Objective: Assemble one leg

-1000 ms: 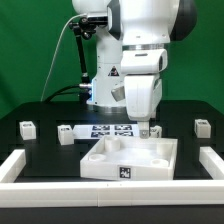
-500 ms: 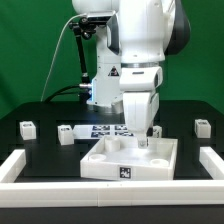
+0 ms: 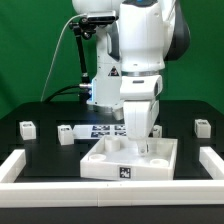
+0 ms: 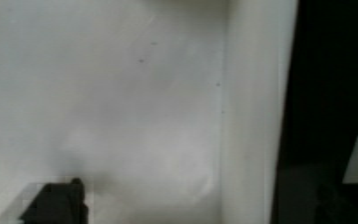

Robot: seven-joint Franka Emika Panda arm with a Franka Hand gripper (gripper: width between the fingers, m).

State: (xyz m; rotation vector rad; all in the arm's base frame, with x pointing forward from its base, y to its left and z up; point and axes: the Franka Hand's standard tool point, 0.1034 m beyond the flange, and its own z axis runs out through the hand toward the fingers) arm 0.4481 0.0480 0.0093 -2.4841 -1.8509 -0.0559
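Exterior view: locating leg (image 3: pixel 66 133) on worktop (image 3: pixel 45 158), toward the exterior view's left of recessed white piece (image 3: pixel 100 165), tag facing camera; long axis not determinable. Lowering fingers (image 3: pixel 140 141) astride that piece's rear wall; nothing grasped.

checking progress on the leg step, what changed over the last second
The gripper moved down, closer to the large white piece. It holds nothing. The loose legs on the table and the marker board stayed put.
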